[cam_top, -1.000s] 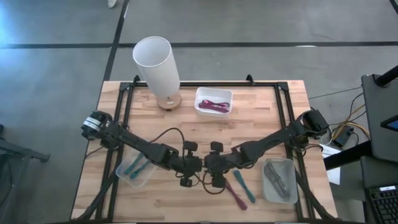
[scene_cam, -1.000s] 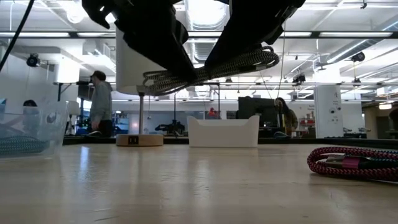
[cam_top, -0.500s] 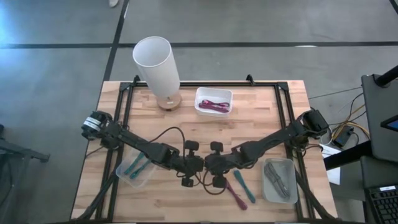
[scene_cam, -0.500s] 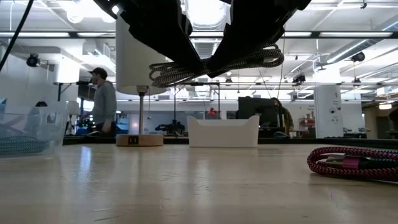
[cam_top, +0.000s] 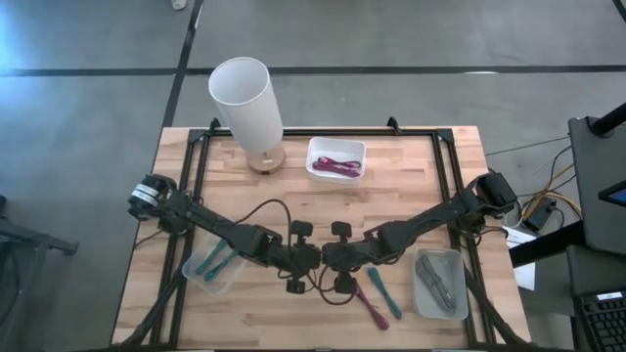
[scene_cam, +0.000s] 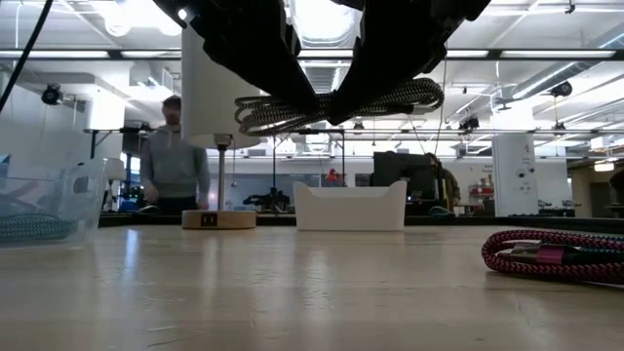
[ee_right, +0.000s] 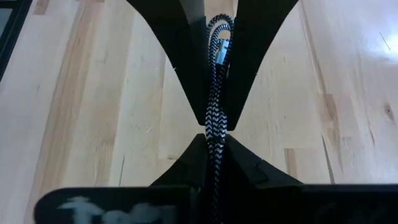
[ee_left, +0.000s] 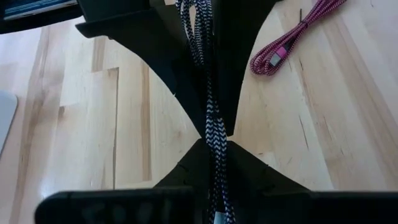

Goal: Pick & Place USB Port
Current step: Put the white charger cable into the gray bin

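Observation:
A black-and-white braided USB cable (scene_cam: pixel 336 105), coiled into a long bundle, hangs level above the middle of the table. My left gripper (cam_top: pixel 311 258) comes at it from the table's left and my right gripper (cam_top: pixel 329 258) from the right. Both are shut on the bundle, tip to tip. The bundle's ends stick out past both grippers in the low view. A silvery plug (ee_right: pixel 221 48) shows at one looped end in the right wrist view. My left gripper pinches the middle of the bundle (ee_left: pixel 214 132) between its two fingers, several strands together. It slants down from the table's left, fingers along the bundle, which is lifted clear. My right gripper pinches the same middle stretch (ee_right: pixel 213 124) between its two fingers, right against the left gripper's tips. It slants down from the table's right, fingers along the bundle, which hangs level and clear.
A pink cable (cam_top: pixel 367 303) and a teal cable (cam_top: pixel 383 293) lie on the table near the grippers. A clear bin (cam_top: pixel 213 266) is at the left, a grey bin (cam_top: pixel 439 284) at the right, a white bin (cam_top: pixel 335 159) and a lamp (cam_top: pixel 246 103) at the back.
My right gripper has shut on the cable bundle beside the left gripper's tips. The bundle has come up a little and sits more level in the low view. A person in the room behind has walked toward the right.

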`<state>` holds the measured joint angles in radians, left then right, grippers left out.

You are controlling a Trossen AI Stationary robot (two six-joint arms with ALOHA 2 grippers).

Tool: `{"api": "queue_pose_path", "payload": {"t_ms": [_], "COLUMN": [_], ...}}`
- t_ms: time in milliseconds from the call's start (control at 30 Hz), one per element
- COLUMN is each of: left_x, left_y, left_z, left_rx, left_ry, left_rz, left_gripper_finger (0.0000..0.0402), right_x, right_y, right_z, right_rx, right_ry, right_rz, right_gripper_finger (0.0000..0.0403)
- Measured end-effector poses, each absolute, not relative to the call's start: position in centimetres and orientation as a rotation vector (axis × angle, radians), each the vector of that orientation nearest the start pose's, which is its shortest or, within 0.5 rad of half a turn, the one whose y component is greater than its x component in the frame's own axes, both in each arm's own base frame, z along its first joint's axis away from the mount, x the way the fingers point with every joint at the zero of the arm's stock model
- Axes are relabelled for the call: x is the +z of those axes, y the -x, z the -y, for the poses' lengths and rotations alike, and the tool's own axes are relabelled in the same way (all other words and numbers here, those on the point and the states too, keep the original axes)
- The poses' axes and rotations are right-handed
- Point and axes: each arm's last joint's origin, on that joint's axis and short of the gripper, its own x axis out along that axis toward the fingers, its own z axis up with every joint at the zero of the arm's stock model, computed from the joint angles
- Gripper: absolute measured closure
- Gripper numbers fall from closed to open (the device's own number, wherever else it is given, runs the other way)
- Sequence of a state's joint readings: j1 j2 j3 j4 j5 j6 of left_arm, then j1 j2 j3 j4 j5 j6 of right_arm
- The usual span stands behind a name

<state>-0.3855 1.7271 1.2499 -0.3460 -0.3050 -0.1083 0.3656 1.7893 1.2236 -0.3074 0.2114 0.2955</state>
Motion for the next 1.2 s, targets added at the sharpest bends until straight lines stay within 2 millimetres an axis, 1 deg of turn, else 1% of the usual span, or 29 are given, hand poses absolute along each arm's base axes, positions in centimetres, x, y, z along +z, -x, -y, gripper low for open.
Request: {"api": "queue_pose_path", "payload": {"t_ms": [333,467,667,867,1067,1200], "left_x": [23.5,23.5,23.5,23.5,23.7,23.8], "left_y": [-34.7,-34.7,-34.7,-34.7,-34.4,-34.3], "left_z": [13.2,13.2,13.2,13.2,13.1,13.1], "left_rx": [-0.033,-0.032,-0.03,-0.013,-0.012,-0.011], "left_ry": [-0.173,-0.171,-0.167,-0.128,-0.13,-0.129], "left_rz": [-0.777,-0.777,-0.778,-0.78,-0.792,-0.791], "left_gripper_finger": [0.0303,0.0287,0.0285,0.0287,0.0287,0.0287], "right_x": [20.6,20.6,20.2,20.4,22.1,23.1], "right_y": [-35.4,-35.3,-34.7,-34.0,-33.1,-32.2], "right_z": [-13.1,-13.2,-13.3,-13.4,-14.2,-15.5], "right_rx": [-0.001,0.011,-0.042,-0.113,-0.19,-0.225], "right_ry": [-0.137,-0.187,-0.244,-0.288,-0.33,-0.344], "right_rz": [-0.866,-0.878,-0.961,-1.05,-1.143,-1.192], "right_gripper_finger": [0.0379,0.0379,0.0379,0.0377,0.0374,0.0373]}}
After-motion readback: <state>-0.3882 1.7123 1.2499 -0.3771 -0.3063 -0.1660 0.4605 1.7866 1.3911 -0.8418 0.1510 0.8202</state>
